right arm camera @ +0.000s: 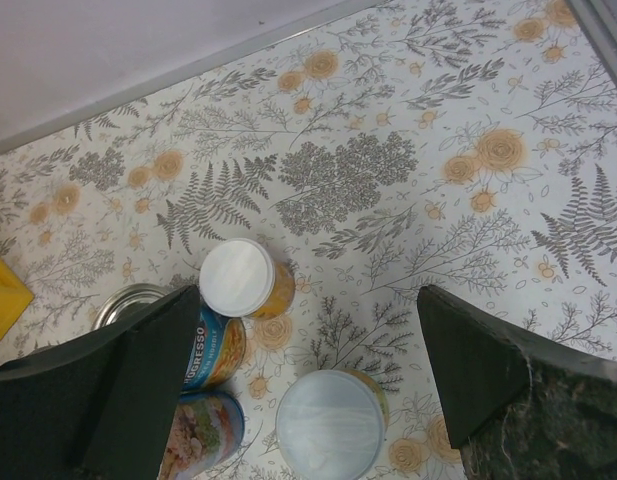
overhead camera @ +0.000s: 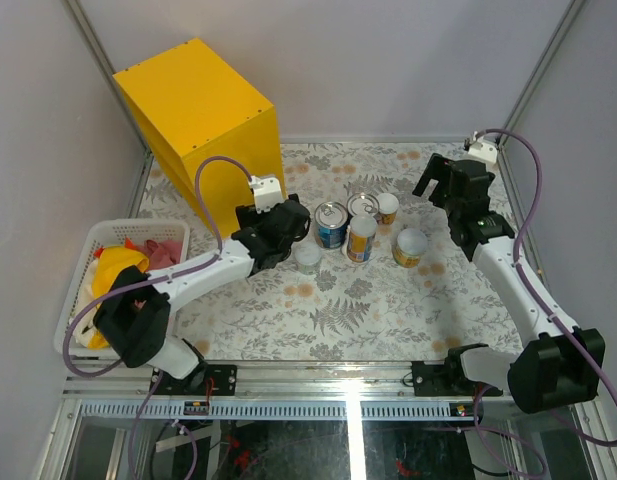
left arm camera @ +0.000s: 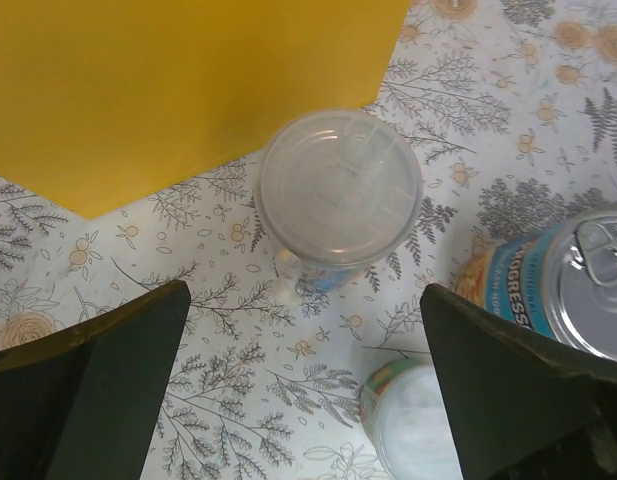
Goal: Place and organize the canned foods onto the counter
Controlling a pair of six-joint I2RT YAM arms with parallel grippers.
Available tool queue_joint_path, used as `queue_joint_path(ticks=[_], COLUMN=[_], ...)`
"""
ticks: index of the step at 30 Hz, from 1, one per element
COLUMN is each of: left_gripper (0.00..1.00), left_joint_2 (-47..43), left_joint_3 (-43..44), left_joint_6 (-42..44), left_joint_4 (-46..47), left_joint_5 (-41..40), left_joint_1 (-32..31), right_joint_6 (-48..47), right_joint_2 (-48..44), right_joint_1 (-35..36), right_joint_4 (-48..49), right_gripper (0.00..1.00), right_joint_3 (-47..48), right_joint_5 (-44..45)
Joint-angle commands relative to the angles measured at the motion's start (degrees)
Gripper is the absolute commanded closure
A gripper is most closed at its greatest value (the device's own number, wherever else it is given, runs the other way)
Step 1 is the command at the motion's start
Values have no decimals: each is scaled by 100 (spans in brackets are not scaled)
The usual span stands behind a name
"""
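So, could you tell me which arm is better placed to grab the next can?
Probably left: the left pincer, open, frames the clear-lidded can beside the yellow counter. The right pincer, also open, sits across the cluster, farther from the counter.

Only one brand is readable. In the left wrist view, the pull-tab can (left arm camera: 558, 290) has a blue label band with white capitals "OGRESS", the word running off both ends; the small line above it is too blurred to read. In the right wrist view, the blue-labelled can (right arm camera: 214, 348) shows "OGRESSO" in white, with the first letters hidden. I can't tell if it's the same can. In the top view, labels are too small to read.
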Motion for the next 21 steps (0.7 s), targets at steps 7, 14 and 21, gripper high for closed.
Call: queue_joint_path(ticks=[7,14,21], left_gripper=[0,0,15], left_joint_2=[709,890,1130], left_joint_3=[-129,-564,-764], left_joint_6=[378,937,1764], left_joint_4=[1517,3028,4233], left_joint_5=[-1221,-1260,-1230], left_joint_1=[35,36,36], right_joint_6=[138,158,192], right_joint_2=[-270,-255,-283], right_joint_1=[23,23,72], right_joint_4=[539,668,782], right_gripper=[3,3,6], right_joint_3=[-243,-344,-504], right_joint_5=[-335,-445,-493])
